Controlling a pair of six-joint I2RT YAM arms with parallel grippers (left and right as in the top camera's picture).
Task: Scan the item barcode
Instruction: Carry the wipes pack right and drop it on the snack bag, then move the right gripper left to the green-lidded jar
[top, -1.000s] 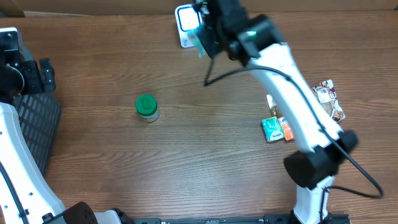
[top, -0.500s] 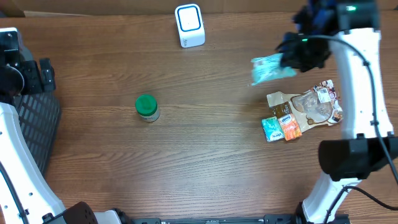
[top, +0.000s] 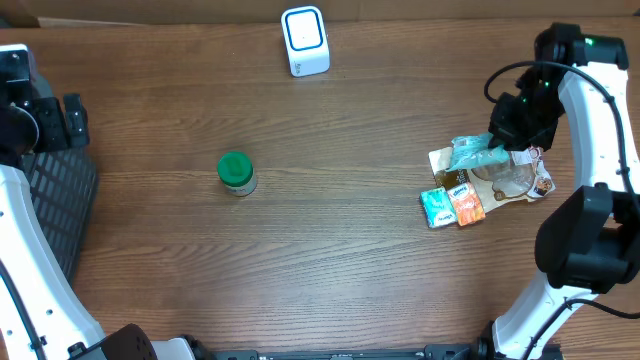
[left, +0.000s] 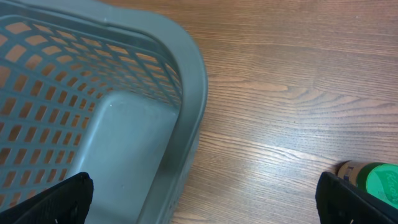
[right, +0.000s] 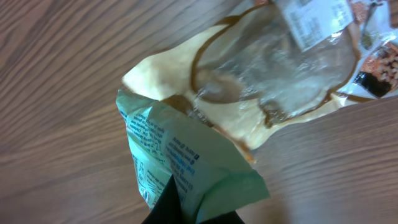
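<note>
The right gripper stands over the right side of the brown wooden table, its 2 dark fingers pinched tight on 1 end of a mint-green plastic packet with blue print. In the right wrist view the packet spreads away from the fingers, and its far edge overlaps a clear plastic pouch with brown trim that lies flat on the wood. From overhead the packet sits over the upper left corner of that pouch, just to the left of the gripper; whether it rests on the pouch or hangs just above it cannot be told. At the pouch's lower left edge lie 2 small sachets, a teal sachet and an orange sachet, touching each other. The white box-shaped barcode scanner, with a blue-rimmed face, stands at the far edge of the table, well apart from the packet and the gripper. A small bottle with a round green lid stands upright left of centre. The left gripper hovers at the table's left side with its fingers spread wide and nothing between them, above the rim of a grey plastic lattice basket.
</note>
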